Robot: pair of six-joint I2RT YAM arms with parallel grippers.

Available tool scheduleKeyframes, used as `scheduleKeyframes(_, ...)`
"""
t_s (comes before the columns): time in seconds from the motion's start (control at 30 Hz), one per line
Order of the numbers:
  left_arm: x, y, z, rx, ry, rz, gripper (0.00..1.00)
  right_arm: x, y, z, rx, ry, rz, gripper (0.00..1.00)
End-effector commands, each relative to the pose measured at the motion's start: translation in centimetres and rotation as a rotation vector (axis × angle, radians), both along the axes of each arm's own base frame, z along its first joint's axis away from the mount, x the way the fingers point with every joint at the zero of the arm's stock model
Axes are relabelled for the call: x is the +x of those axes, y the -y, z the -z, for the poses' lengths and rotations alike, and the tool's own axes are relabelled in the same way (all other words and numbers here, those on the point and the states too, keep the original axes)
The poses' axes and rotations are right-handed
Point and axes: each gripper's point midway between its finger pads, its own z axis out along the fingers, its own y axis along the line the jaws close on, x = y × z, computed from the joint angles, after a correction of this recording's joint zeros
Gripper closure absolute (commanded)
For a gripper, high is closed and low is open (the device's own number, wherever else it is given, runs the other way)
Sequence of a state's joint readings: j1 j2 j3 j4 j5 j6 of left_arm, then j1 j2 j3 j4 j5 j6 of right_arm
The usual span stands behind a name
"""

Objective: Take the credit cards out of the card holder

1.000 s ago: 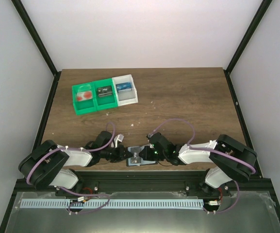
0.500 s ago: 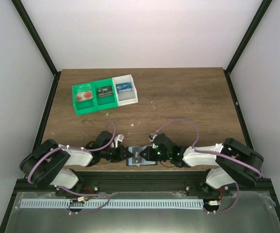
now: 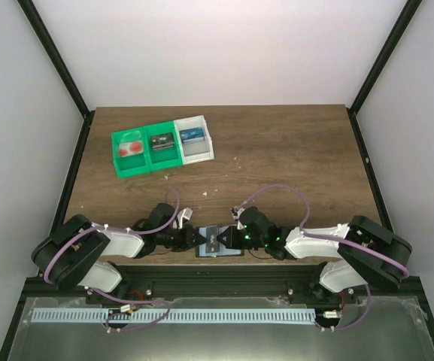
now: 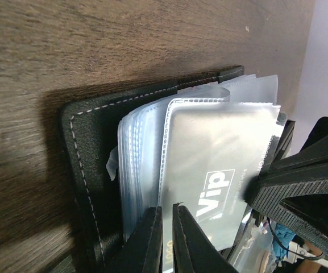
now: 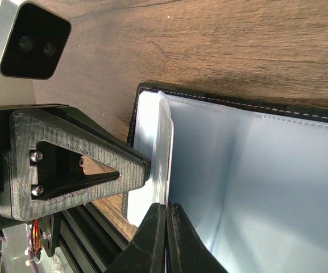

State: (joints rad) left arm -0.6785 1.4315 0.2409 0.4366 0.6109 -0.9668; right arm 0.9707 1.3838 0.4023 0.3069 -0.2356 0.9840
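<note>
Top external: the card holder (image 3: 218,244) lies open at the table's near edge, between the left gripper (image 3: 195,238) and the right gripper (image 3: 227,239).

Left wrist: the jaws are nearly closed, pinching a clear sleeve (image 4: 144,159) beside a pale credit card (image 4: 220,148).

Right wrist: the jaws are pressed together, apparently on a clear sleeve edge; no card is visible.

Recommendation: hold the sleeve steady and draw the card straight out along its pocket.

White boxed "Vip" on the pale card (image 4: 220,165) inside a clear sleeve of the card holder (image 4: 84,170)

View high above, looking down, wrist views very close, seemingly facing across the shared card holder (image 4: 84,170)
</note>
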Motion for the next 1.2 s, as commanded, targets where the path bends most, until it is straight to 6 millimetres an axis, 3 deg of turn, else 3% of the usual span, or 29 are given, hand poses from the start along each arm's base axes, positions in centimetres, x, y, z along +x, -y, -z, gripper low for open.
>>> scheduleKeyframes(0.0,-0.5,-1.3,2.0,0.079,-0.039,-0.024,0.91,-0.3,0.6,0.5,-0.013,-0.011,0.0,1.0)
scheduleKeyframes(0.1,-0.6,-1.4,2.1,0.078,-0.04,-0.028,0.91,-0.3,0.6,0.6,-0.021,-0.019,0.0,0.96)
scheduleKeyframes(0.3,-0.5,-1.3,1.9,0.074,-0.034,-0.028,0.91,-0.4,0.9,0.0,0.012,0.003,0.005,0.99)
scheduleKeyframes(0.37,-0.4,-1.3,1.9,0.073,-0.033,-0.03,0.91,-0.4,0.8,-0.2,0.005,0.008,-0.006,0.93)
scheduleKeyframes(0.43,-0.3,-1.2,1.8,0.07,-0.029,-0.029,0.91,-0.5,0.5,-0.6,0.018,0.018,-0.026,0.99)
scheduleKeyframes(0.9,-0.5,-1.3,2.0,0.072,-0.033,-0.031,0.91,-0.9,1.1,-0.4,0.043,0.0,-0.002,1.0)
scheduleKeyframes(0.97,-0.5,-1.3,2.0,0.072,-0.032,-0.029,0.91,-0.8,1.0,-0.4,0.037,-0.002,-0.003,0.94)
scheduleKeyframes(1.17,-0.4,-1.2,1.9,0.072,-0.032,-0.027,0.91,-0.7,0.7,-0.5,0.047,0.013,-0.017,1.0)
